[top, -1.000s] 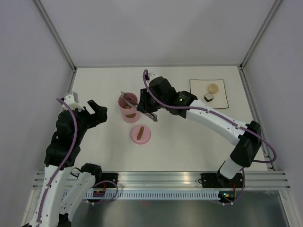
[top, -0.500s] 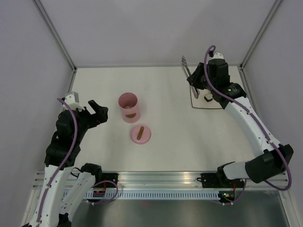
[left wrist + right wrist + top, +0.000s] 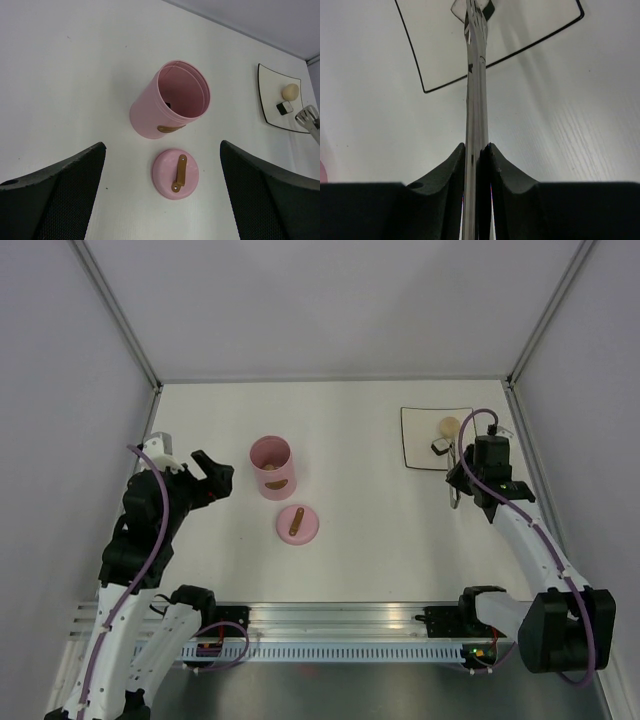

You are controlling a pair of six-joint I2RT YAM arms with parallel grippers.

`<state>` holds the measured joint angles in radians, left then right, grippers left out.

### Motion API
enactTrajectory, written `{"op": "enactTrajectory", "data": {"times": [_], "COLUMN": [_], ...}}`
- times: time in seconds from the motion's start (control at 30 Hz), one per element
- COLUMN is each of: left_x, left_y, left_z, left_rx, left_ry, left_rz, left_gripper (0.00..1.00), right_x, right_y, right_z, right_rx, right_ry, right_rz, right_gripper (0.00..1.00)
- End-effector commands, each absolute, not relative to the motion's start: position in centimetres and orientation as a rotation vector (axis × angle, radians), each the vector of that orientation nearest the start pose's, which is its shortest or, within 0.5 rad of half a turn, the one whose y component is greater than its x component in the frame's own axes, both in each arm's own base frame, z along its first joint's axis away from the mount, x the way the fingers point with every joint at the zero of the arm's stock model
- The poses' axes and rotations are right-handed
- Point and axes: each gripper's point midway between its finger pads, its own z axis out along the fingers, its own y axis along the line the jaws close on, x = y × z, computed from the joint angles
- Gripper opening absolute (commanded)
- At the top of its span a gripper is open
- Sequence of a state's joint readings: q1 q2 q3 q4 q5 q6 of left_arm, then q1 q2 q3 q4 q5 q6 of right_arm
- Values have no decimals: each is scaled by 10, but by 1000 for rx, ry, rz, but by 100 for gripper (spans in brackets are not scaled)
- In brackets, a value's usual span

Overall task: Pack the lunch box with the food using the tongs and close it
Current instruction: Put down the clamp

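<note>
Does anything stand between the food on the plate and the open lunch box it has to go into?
Nothing visible does. The table stretch between plate and lunch box holds nothing; the lid lies nearer the arms, off that line.

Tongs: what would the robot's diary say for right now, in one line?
right hand: shut on tongs | tong tips: by cube on plate | lunch box: open, lid beside it

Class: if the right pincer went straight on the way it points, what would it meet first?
Shut on the tongs, the right pincer points at the white plate; the tips would probably meet the white-and-black cube first, though depth is unclear.
</note>
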<state>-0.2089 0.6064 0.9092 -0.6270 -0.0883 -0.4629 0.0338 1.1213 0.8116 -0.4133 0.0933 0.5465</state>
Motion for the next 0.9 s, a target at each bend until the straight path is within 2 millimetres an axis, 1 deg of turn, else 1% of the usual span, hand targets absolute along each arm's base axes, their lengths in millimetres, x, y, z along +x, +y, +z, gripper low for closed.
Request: {"op": "enactTrajectory", "data": {"times": [0.0, 0.03, 0.07, 0.13, 0.17, 0.33, 0.5, 0.57, 0.67, 0.8, 0.87], "left_x": [242, 242, 242, 242, 242, 243, 245, 245, 245, 245, 245], "left_y": [-57, -58, -58, -61, -61, -61, -62, -62, -62, -62, -62], "left_z": [286, 284, 283, 279, 278, 274, 273, 270, 267, 263, 261], "left_rx": [-270, -266, -264, -258, -260, -255, -252, -251, -253, -257, -259], "left_ry": [1851, 1858, 1859, 1869, 1872, 1880, 1884, 1889, 1895, 1901, 1905], "left_rz": [-391, -395, -398, -408, -409, -405, -406, -406, -403, -406, -406], "left_gripper": [100, 100, 100, 100, 100, 100, 100, 100, 100, 100, 100], "right_x": [333, 332, 330, 329, 326, 323, 320, 319, 314, 310, 310], "right_y": [22, 26, 29, 29, 27, 16, 11, 10, 9, 8, 7], "right_z": [146, 141, 131, 125, 117, 103, 88, 82, 66, 42, 36], "right_rx": [606, 597, 600, 627, 643, 658, 668, 672, 687, 700, 699], "right_ry": [2097, 2100, 2108, 2101, 2111, 2115, 2134, 2151, 2197, 2269, 2288], "right_rz": [270, 291, 313, 321, 308, 231, 188, 177, 151, 124, 106], "right_gripper": [30, 30, 29, 29, 29, 29, 34, 35, 36, 41, 42]}}
